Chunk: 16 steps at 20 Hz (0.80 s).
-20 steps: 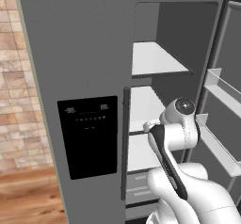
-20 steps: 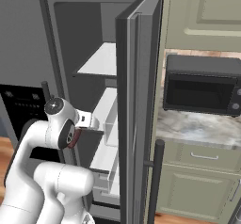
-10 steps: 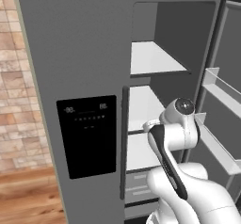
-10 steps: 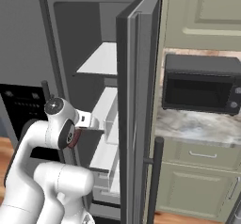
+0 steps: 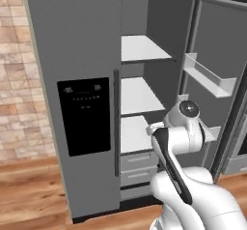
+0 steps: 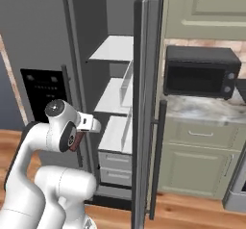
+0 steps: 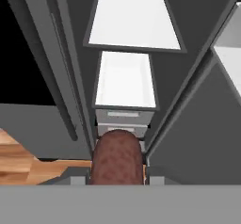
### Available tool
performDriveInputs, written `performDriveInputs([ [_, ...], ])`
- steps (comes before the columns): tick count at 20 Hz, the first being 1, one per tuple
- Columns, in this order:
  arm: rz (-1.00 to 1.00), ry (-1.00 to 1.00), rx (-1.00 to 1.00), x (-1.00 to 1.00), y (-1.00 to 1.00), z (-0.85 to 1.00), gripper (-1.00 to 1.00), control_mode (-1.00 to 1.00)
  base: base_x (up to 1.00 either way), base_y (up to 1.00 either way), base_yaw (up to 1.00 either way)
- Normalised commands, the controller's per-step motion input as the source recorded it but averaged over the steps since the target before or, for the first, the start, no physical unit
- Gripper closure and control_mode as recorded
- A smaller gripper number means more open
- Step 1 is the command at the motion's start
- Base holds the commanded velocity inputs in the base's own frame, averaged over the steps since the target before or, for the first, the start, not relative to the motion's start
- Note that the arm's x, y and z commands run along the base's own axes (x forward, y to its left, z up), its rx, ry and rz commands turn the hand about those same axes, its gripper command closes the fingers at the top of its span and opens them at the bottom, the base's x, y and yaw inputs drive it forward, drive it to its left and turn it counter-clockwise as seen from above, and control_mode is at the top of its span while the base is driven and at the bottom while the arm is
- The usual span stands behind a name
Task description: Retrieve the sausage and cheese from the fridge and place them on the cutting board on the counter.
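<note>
Sausage: short dark reddish-brown cylinder with a rounded end [image 7: 117, 156], sitting between the two dark fingertips [image 7: 77, 175] at the bottom of the hand view.
Hand: two-finger hand [image 7: 117, 173] drawn narrow and clamped on the sausage; in the right base view a reddish-brown bit [image 6: 75, 140] shows at the wrist.
Step in hand: judged, the sausage is lifted clear of the shelves and being carried; the cheese is already out of the fridge.
Fridge: tall grey two-door fridge [image 5: 72, 40], right door [image 6: 146, 79] swung open, white shelves [image 5: 137, 96] and lower drawers [image 7: 123, 117] just ahead of the hand.
Bench: grey-white marbled top [image 6: 202, 110] beyond the open door, a black microwave [image 6: 199, 71] on it.
Next move: judged, back out past the door edge and travel to the bench.
</note>
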Motion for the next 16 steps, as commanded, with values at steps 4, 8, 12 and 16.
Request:
performDriveInputs([
  [4,0.0,0.0,0.0,0.0,0.0,0.0,1.0,1.0,-0.86,0.0,-0.05],
  [8,0.0,0.0,0.0,0.0,0.0,0.0,1.0,1.0,-0.82,0.0,-0.11],
  [12,0.0,0.0,0.0,0.0,0.0,0.0,1.0,1.0,-0.44,0.02,-0.61],
  [16,0.0,0.0,0.0,0.0,0.0,0.0,1.0,1.0,-0.24,0.03,-0.78],
])
